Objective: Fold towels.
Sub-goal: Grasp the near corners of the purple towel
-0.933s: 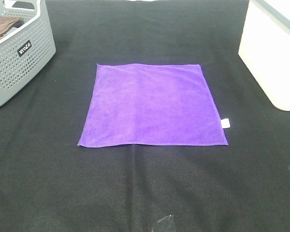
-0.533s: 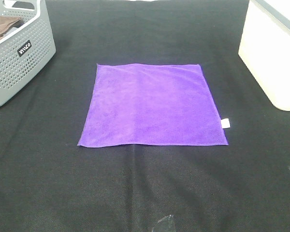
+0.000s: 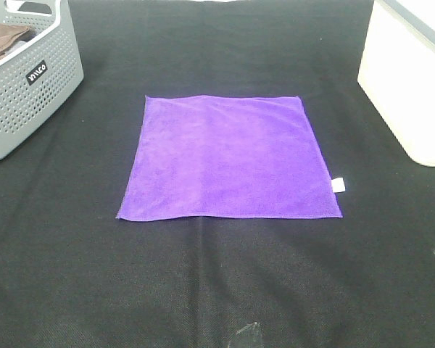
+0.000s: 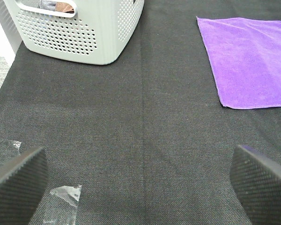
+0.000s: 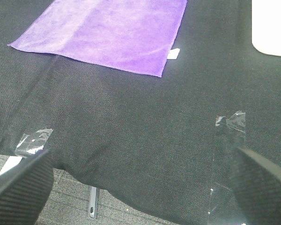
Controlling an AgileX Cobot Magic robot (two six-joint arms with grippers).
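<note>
A purple towel [image 3: 228, 156] lies flat and unfolded on the black table cloth [image 3: 217, 283], with a small white tag [image 3: 338, 185] at its right edge. It also shows in the left wrist view [image 4: 253, 58] and the right wrist view [image 5: 112, 30]. Neither arm shows in the exterior high view. My left gripper [image 4: 140, 187] is open and empty over bare cloth, well short of the towel. My right gripper [image 5: 140, 187] is open and empty near the table's front edge, apart from the towel.
A grey perforated basket [image 3: 25, 80] with brown cloth inside stands at the back left; it also shows in the left wrist view [image 4: 79, 28]. A white bin [image 3: 409, 80] stands at the back right. Bits of clear tape [image 5: 232, 122] stick to the cloth.
</note>
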